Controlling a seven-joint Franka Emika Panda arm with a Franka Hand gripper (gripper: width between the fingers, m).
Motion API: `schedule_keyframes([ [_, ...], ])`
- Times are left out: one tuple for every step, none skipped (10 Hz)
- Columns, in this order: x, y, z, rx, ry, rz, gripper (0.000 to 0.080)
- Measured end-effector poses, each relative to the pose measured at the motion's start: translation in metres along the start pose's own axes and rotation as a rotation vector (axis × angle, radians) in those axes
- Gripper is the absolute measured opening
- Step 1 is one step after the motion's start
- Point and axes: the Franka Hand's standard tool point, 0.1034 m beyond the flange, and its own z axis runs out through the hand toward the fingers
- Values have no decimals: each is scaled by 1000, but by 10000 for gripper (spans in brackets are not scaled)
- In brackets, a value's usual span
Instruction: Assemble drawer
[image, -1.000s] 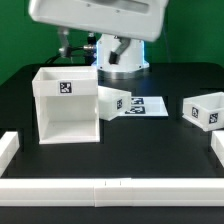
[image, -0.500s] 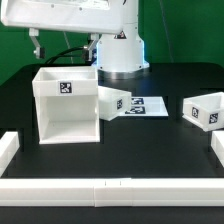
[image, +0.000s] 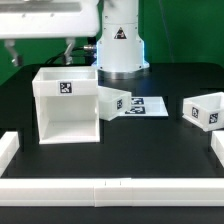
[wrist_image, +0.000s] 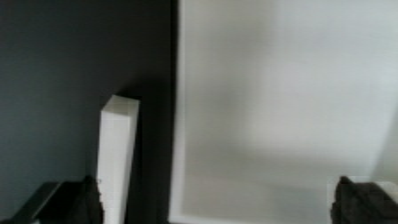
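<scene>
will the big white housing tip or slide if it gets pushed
The housing looks hollow and thin-walled, open on top, so probably light for its size. It sits flat on a broad base, so a low push likely slides it rather than tipping it. Its smooth walls may be slippery.

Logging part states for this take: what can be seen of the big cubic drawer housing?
The housing is a white, plastic-looking box, standing upright on the black table at the exterior view's left. Its top is open; a black-and-white tag shows on its front. A small tray sits close against its side; contact is unclear.
</scene>
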Motion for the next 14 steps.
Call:
schedule_keyframes([
  [-6, 2, 9, 1, -14, 9, 649],
  [-8, 4, 18, -27, -9, 6, 649],
  [-12, 5, 29, -43, -19, 8, 649],
  [-8, 4, 29, -47, -16, 7, 649],
  [-8, 5, 29, -47, -16, 8, 649],
  [-8, 5, 29, -47, -17, 8, 515],
  [-8, 5, 29, -47, -18, 8, 515],
  [-9, 5, 30, -47, -18, 8, 365],
  [-9, 5, 30, -47, -18, 8, 226],
  [-9, 5, 30, -47, -18, 8, 95],
  [-9, 5, 30, -47, -18, 8, 95],
  [-8, 5, 29, -47, -17, 8, 37],
  [-8, 5, 29, -47, -17, 8, 37],
  [-8, 5, 29, -47, -17, 8, 37],
])
